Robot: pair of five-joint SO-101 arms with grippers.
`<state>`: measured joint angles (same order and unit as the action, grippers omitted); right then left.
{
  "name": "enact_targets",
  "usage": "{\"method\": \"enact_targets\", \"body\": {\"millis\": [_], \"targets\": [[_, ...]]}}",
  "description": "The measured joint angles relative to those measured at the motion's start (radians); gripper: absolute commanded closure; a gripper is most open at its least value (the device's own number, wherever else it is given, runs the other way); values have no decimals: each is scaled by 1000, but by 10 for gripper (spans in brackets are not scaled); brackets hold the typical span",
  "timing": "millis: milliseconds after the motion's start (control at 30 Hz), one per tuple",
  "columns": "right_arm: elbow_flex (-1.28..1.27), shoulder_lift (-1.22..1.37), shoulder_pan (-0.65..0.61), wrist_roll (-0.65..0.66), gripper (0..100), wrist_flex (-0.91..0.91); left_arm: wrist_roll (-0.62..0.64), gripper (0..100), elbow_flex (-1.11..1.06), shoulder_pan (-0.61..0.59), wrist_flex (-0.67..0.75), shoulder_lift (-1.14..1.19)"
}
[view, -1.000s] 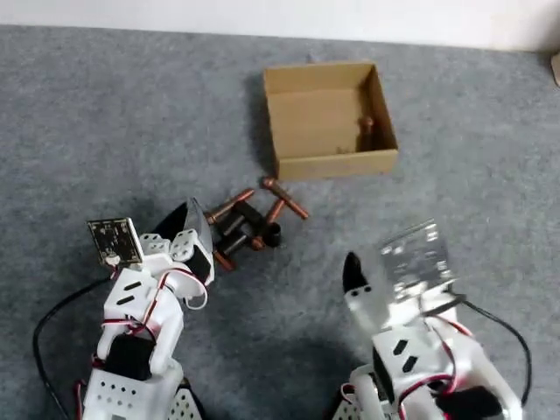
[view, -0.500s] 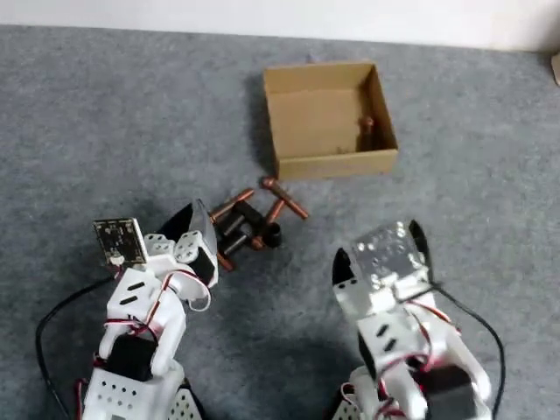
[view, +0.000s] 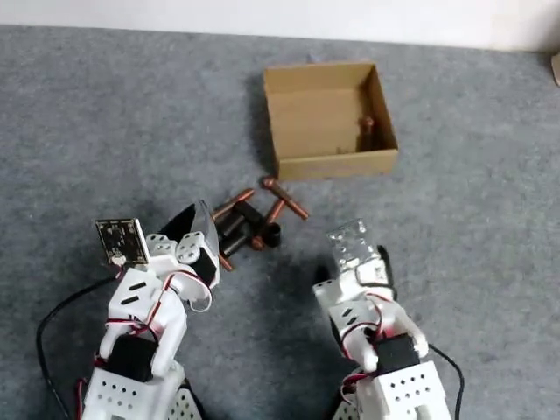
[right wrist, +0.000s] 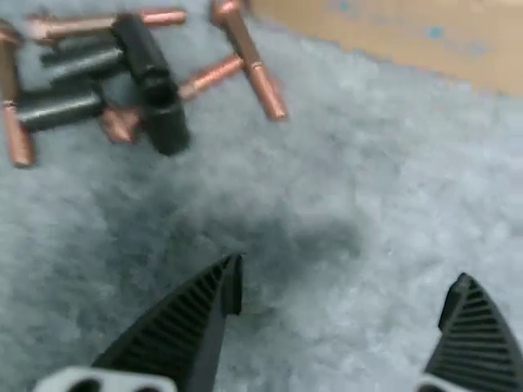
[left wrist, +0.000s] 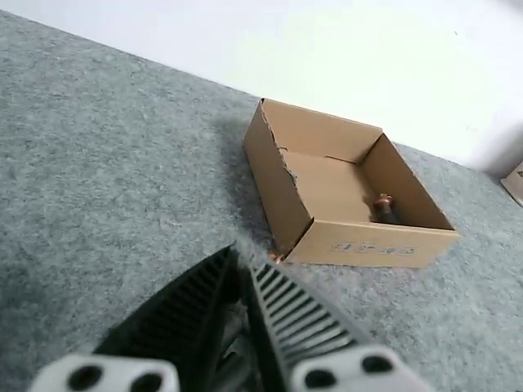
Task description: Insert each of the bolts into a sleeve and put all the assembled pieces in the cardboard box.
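Looking down on a grey carpeted table, two white robot arms stand side by side at its near edge. An open cardboard box sits toward the far side. Inside it, against one side wall, is one assembled piece, a copper bolt in a dark sleeve. A loose heap lies on the carpet just in front of the box's near wall, made up of copper bolts and black sleeves, some crossing and touching each other.

The left gripper hangs just beside the heap on its near-left side. Its ribbed black fingers are pressed together at the tips and nothing shows between them. The right gripper hangs over bare carpet near the heap, on its near-right side. Its fingers are spread wide and hold nothing. From its wrist camera the bolts and sleeves lie ahead of it, with the box wall behind them.
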<state>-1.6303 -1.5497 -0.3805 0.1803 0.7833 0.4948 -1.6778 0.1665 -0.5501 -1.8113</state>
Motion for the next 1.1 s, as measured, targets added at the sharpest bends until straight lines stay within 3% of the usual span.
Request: {"method": "enact_targets", "body": {"millis": [300,567,767,1000,1100], "targets": [[-25,0,-226,-163,646,-232,0,993,0,0,0,0],[-43,0,-264,-169,646,-559,0,993,0,0,9,0],[-43,0,-267,-169,646,-555,0,993,0,-34,9,0],[-43,0,-413,-130,646,-459,0,993,0,-86,9,0],[-43,0,-413,-89,654,-445,0,993,0,-89,9,0]]}}
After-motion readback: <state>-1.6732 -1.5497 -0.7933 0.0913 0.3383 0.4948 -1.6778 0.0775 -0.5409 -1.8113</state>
